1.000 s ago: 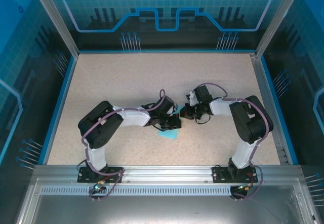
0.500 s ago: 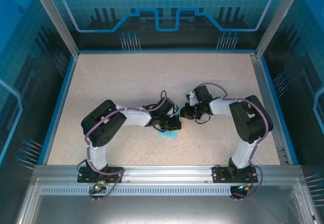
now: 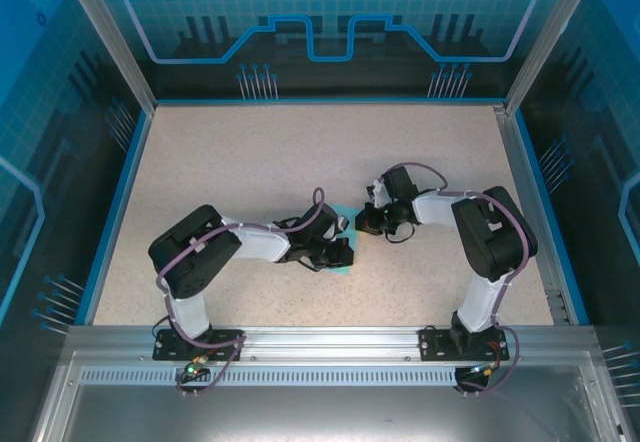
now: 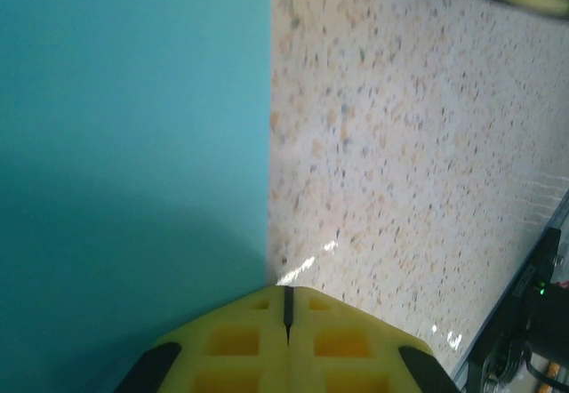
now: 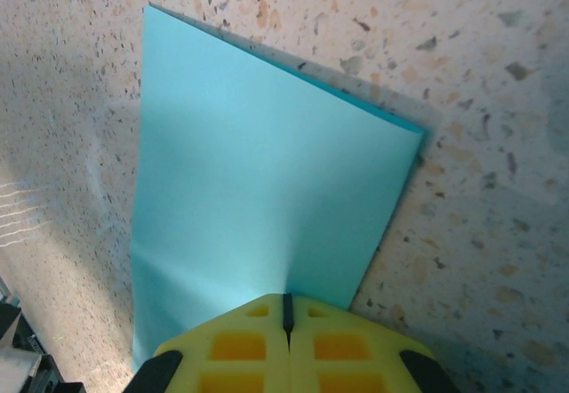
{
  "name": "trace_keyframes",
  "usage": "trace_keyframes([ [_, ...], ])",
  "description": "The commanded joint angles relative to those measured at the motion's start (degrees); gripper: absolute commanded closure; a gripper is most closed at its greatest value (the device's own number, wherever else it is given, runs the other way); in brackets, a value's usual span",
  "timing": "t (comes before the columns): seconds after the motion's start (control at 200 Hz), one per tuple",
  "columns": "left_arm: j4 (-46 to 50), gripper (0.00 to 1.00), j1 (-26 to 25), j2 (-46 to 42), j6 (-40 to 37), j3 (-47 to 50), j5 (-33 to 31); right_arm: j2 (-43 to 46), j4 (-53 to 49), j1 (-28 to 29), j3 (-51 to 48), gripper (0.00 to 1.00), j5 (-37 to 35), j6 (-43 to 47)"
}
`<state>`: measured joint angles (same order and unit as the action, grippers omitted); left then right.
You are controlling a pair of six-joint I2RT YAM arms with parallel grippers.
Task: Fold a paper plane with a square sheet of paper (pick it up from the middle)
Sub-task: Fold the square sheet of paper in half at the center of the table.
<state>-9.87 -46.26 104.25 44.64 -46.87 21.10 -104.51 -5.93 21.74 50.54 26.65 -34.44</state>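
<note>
You will find both sets of jaws closed: left gripper [image 4: 286, 293] and right gripper [image 5: 286, 302] tips sit against the square sheet of paper [image 5: 267, 188], mid-worktop [image 3: 230, 162].

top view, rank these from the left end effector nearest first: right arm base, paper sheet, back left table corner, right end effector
From the left end effector:
1. square sheet of paper, directly beneath it.
2. right end effector, just right and slightly farther back.
3. right arm's base, near edge, right side.
4. table's back left corner, far left.
</note>
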Motion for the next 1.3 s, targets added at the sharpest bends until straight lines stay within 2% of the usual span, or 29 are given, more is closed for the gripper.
trace_keyframes([
  [0.0,5.41,0.97,-2.47,-1.16,-0.26,3.36,2.82,-4.81,-4.83,0.76,-1.42,0.99,-6.79,0.73],
  [0.34,8.08,0.96,-3.84,-3.66,-0.74,5.42,1.75,-5.00,-4.88,0.97,-1.31,0.99,-6.62,1.01],
  [0.515,11.52,0.92,-3.06,-9.64,-0.23,2.69,-1.52,-3.54,-6.90,3.29,1.69,0.99,-6.78,2.98],
  [0.585,15.36,0.90,-1.76,-13.51,1.50,2.09,-6.59,-3.51,-8.32,5.21,3.47,0.98,-7.46,3.96],
  [0.67,25.41,0.87,0.34,-17.70,4.39,1.08,-17.23,-4.00,-9.32,7.45,4.90,0.98,-7.47,5.18],
  [0.75,28.50,0.80,2.88,-21.45,5.65,2.88,-20.69,-4.13,-9.23,10.04,4.99,0.98,-6.66,6.61],
  [0.86,29.53,0.68,5.75,-25.35,6.42,5.87,-20.23,-3.10,-9.94,12.29,5.43,0.98,-6.54,6.78],
  [0.98,30.05,0.57,6.71,-28.04,7.66,7.84,-18.71,2.49,-11.48,12.93,6.40,0.96,-9.75,4.01],
  [1.12,29.26,0.51,6.79,-30.70,10.49,10.57,-16.72,8.58,-13.75,15.01,6.75,0.90,-15.50,-0.12],
  [1.296,28.63,0.46,6.79,-32.35,12.53,12.96,-15.16,7.58,-14.18,20.02,7.56,0.88,-18.57,-4.24],
])
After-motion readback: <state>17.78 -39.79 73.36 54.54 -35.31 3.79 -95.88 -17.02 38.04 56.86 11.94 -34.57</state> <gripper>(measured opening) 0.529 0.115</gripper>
